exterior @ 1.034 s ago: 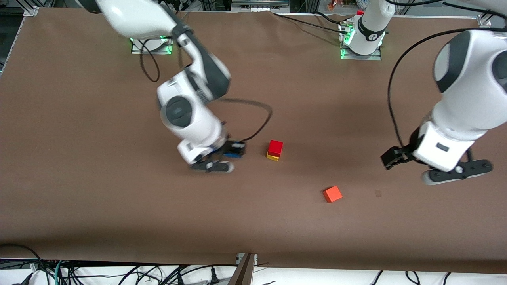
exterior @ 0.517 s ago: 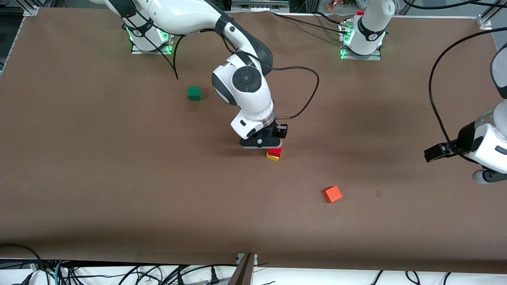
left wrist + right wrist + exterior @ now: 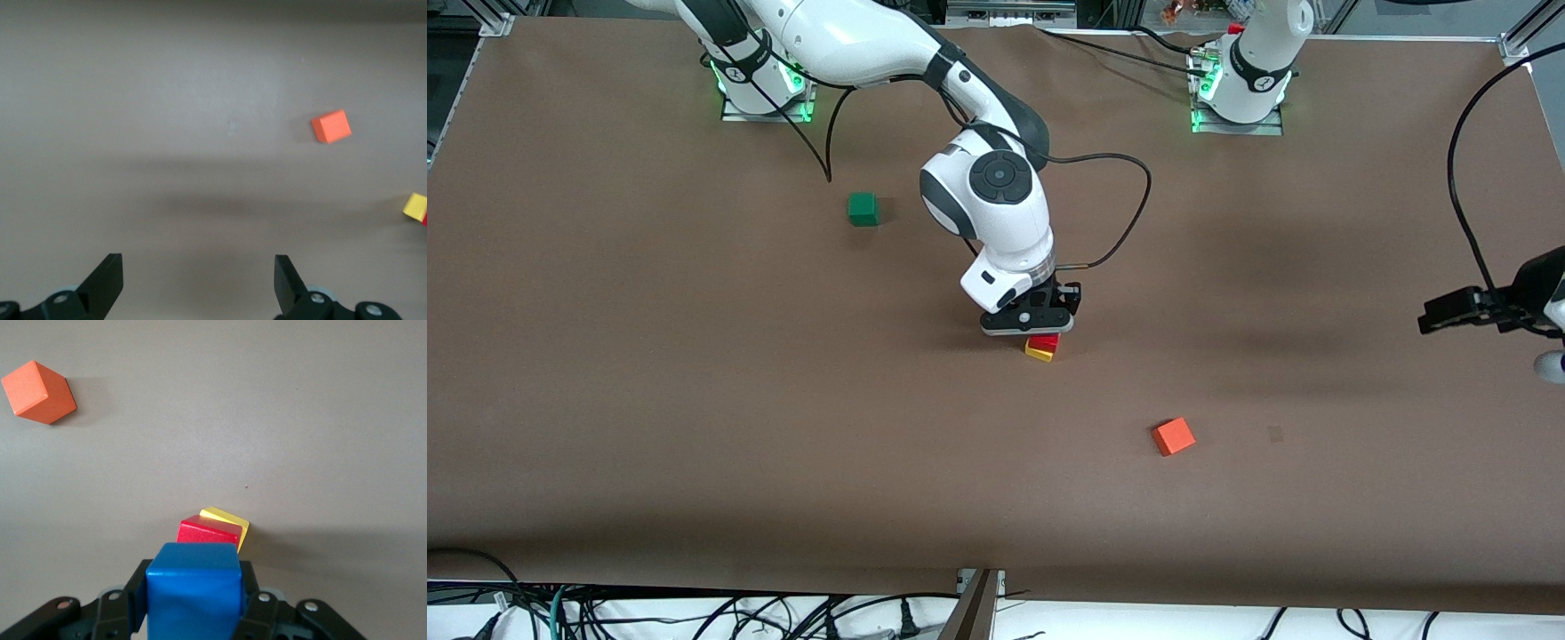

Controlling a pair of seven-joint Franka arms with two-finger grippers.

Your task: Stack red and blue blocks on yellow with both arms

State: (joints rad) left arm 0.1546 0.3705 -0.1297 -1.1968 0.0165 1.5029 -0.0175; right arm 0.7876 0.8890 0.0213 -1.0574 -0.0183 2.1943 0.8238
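Note:
The red block (image 3: 1046, 340) sits on the yellow cube (image 3: 1039, 353) near the table's middle. My right gripper (image 3: 1039, 320) hangs just above this stack, shut on the blue block (image 3: 193, 593). The gripper hides the blue block in the front view. In the right wrist view the red block (image 3: 208, 531) and the yellow cube (image 3: 230, 520) lie just past the blue block's edge. My left gripper (image 3: 1449, 313) is open and empty (image 3: 200, 280), held above the table at the left arm's end. The yellow cube's corner (image 3: 415, 206) shows at the edge of the left wrist view.
An orange cube (image 3: 1173, 436) lies nearer the front camera than the stack, toward the left arm's end; it also shows in both wrist views (image 3: 331, 126) (image 3: 39, 392). A green cube (image 3: 863, 209) lies toward the right arm's base.
My right gripper has carried the blue block from the right arm's side to just above the red block. The left arm has drawn back toward its end of the table.

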